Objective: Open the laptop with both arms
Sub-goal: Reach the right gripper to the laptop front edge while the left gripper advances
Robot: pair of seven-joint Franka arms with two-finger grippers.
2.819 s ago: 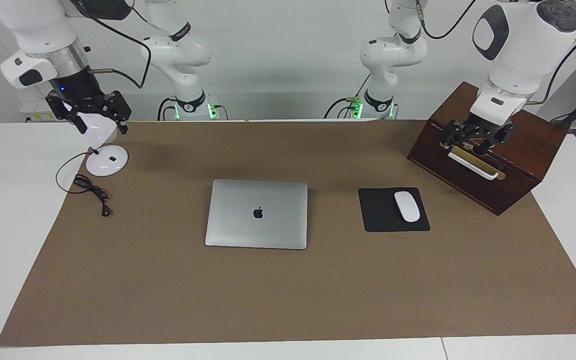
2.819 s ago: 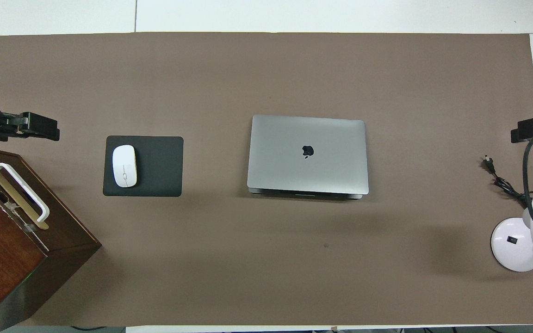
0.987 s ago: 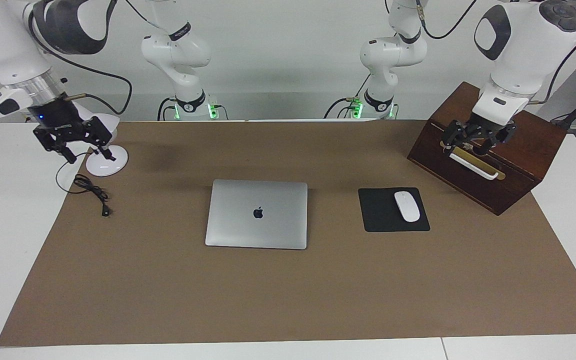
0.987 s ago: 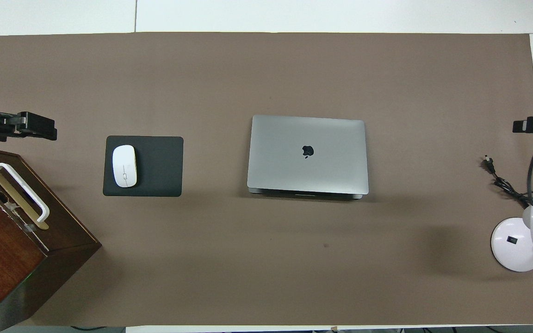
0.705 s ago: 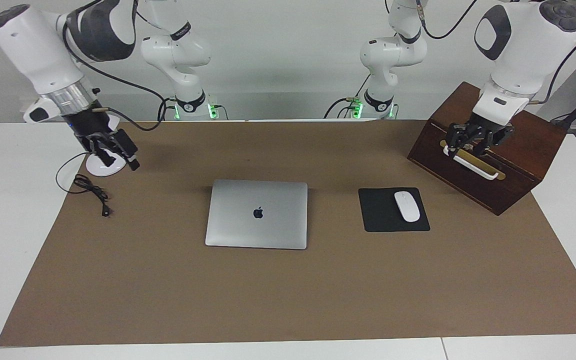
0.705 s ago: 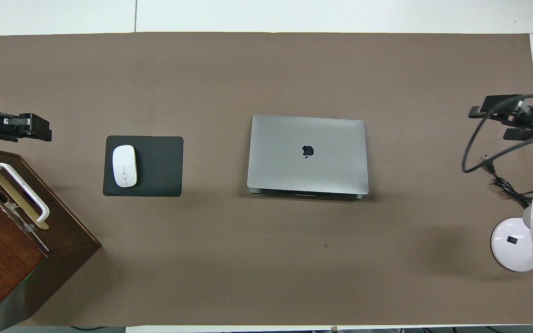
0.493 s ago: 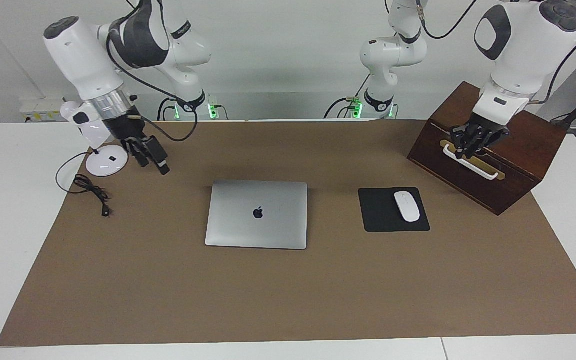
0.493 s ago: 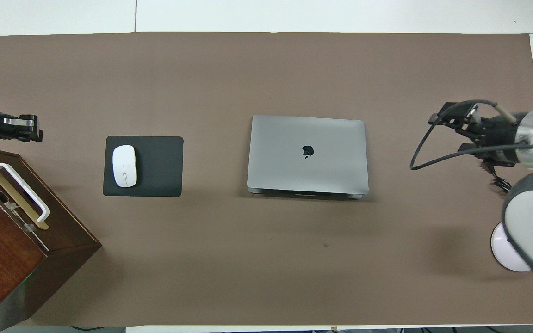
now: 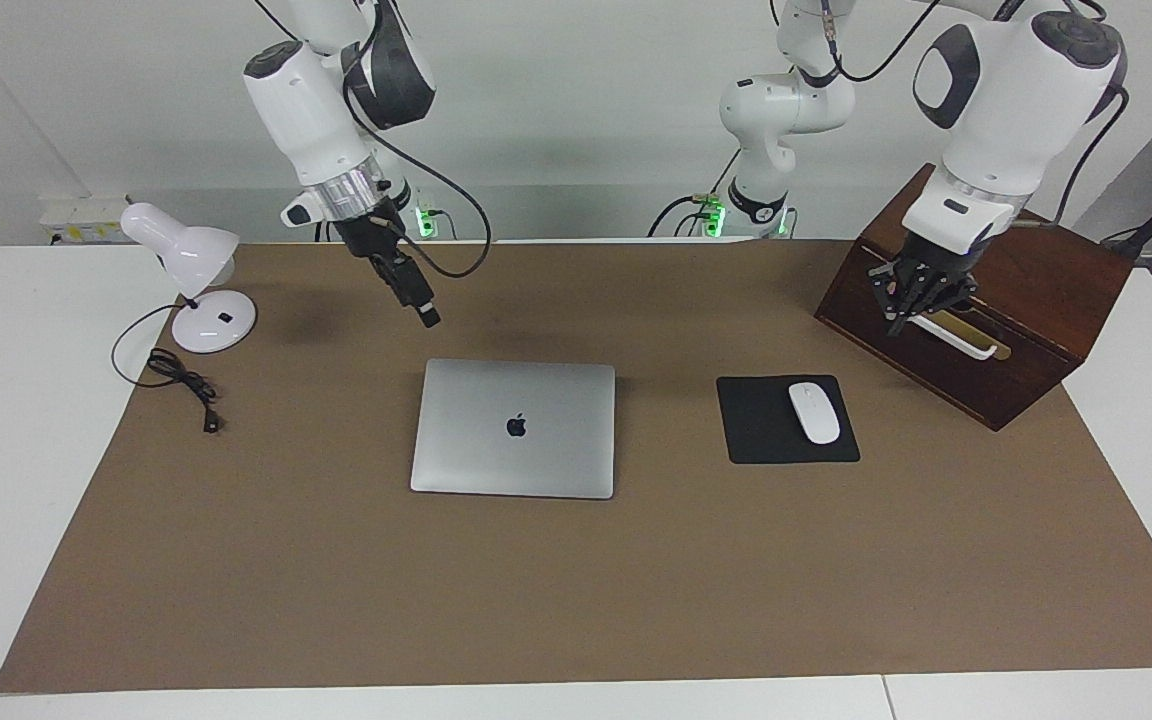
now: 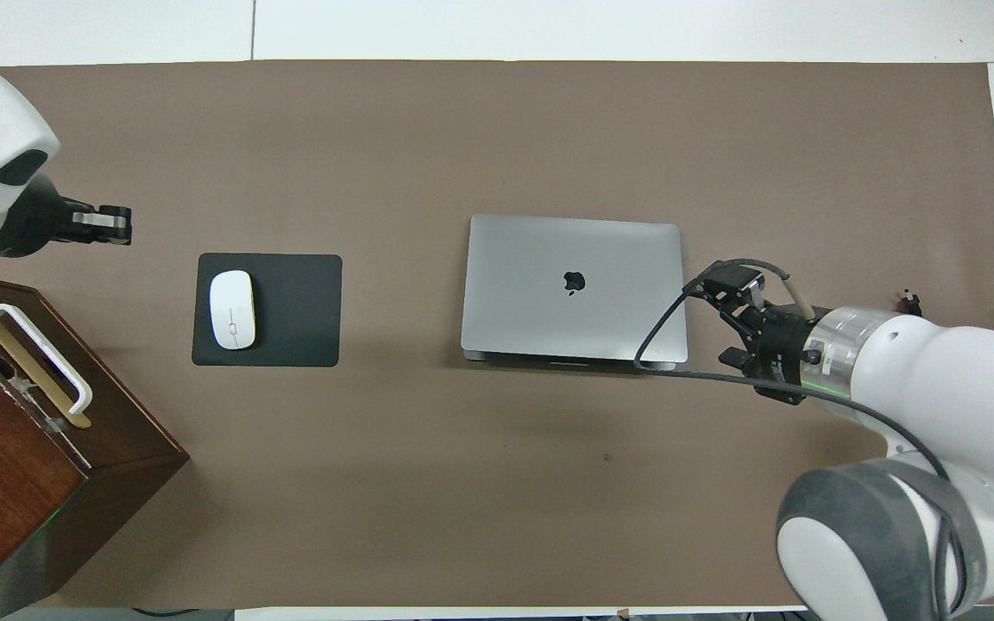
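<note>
Currently, toward the right arm's end of the table, the right gripper (image 9: 428,318) hangs over the mat (image 9: 336,600) beside the laptop (image 9: 514,428); it is released. The laptop lies closed at mid-table. Toward the left arm's end, the left gripper (image 9: 898,322) is clenched, empty, near the wooden box (image 9: 976,380).

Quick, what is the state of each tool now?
Left tool: shut, holding nothing, near the wooden box.
Right tool: open, empty, near the laptop.
</note>
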